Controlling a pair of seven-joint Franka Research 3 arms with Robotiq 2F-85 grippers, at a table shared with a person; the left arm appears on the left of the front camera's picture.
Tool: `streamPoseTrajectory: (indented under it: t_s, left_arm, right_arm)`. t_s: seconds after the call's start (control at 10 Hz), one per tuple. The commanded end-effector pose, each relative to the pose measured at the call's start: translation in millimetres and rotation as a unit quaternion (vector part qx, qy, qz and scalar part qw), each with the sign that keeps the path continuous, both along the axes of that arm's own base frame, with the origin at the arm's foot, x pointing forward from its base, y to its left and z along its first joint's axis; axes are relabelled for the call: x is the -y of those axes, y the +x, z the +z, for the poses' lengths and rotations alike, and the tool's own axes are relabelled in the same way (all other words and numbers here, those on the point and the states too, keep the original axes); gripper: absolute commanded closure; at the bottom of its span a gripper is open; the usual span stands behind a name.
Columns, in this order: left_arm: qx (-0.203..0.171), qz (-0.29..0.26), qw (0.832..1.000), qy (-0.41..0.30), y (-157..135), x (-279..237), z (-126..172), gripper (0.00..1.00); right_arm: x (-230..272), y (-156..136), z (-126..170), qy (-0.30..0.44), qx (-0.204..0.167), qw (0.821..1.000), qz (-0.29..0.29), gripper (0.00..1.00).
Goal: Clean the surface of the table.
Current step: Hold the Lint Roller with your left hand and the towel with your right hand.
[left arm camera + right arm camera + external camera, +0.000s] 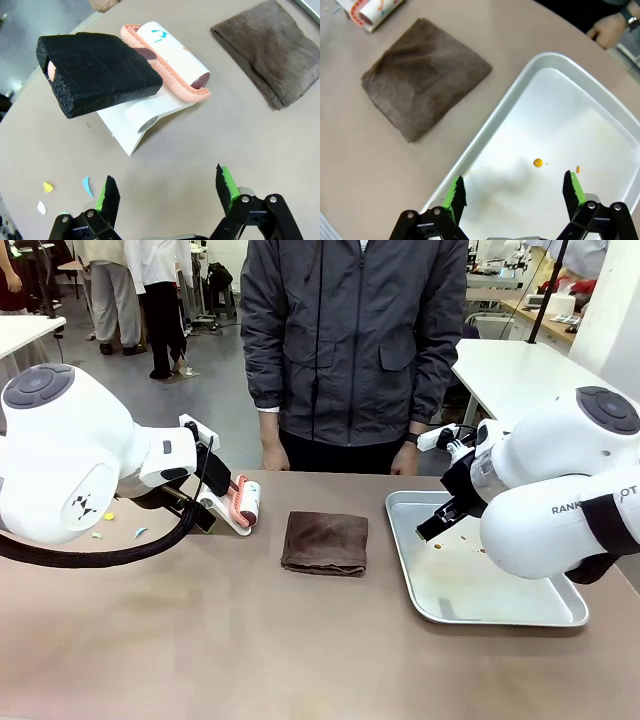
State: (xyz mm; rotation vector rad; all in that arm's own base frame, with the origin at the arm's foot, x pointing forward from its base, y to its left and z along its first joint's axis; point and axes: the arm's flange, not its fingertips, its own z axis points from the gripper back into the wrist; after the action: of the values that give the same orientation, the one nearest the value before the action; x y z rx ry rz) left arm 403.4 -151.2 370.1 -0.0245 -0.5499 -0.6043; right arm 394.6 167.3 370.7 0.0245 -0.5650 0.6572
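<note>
Left gripper (167, 187) is hovering with its 2 green-padded fingers standing wide apart above the table (250, 640), just short of a lint roller (172, 55). The roller's black foam handle (95, 70) is jutting out over its white stand (130, 127). 4 paper scraps (87, 186) are lying on the tan top beside one finger. Right gripper (514, 190) is likewise hanging spread open, over the cloth-side part of a metal tray (487, 127), inside which I am seeing 2 orange specks (538, 162). A folded brown cloth (324, 542) is lying between roller and tray, touching neither, with bare strips running along both its sides. The tabletop is spreading bare across the front view's near half. A person's hand (607, 32) is hanging near the far edge, beyond the tray.
</note>
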Motion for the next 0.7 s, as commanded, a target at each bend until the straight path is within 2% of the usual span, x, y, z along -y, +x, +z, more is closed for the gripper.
streamPoseTrajectory:
  t_s: [0.0, 0.1, 0.2, 0.3, 0.4, 0.5, 0.6]
  left_arm:
    - [0.0, 0.0, 1.0, 0.0, 0, 0, 0, 0.0]
    - [-0.059, 0.011, 0.998, -0.022, -10, -7, 7, 0.0]
    - [-0.112, 0.011, 0.992, -0.053, -20, -15, 22, 0.0]
    - [-0.192, 0.042, 0.977, -0.08, -31, -20, 35, 0.0]
    - [-0.227, 0.061, 0.967, -0.1, -40, -28, 48, 0.0]
    - [-0.244, 0.063, 0.959, -0.13, -50, -38, 59, 0.0]
    - [-0.253, 0.034, 0.948, -0.189, -61, -59, 72, 0.0]
  right_arm:
    - [0, 0, 0, 0.0, 0.0, 1.0, 0.0, 0.0]
    - [2, -4, 7, 0.039, -0.054, 0.998, -0.021, 0.0]
    - [8, -8, 21, 0.057, -0.111, 0.989, -0.074, 0.0]
    - [18, -14, 37, 0.086, -0.164, 0.976, -0.117, 0.0]
    - [29, -22, 54, 0.125, -0.196, 0.963, -0.134, 0.0]
    - [42, -29, 64, 0.143, -0.215, 0.955, -0.149, 0.0]
    - [62, -42, 77, 0.197, -0.24, 0.939, -0.151, 0.0]
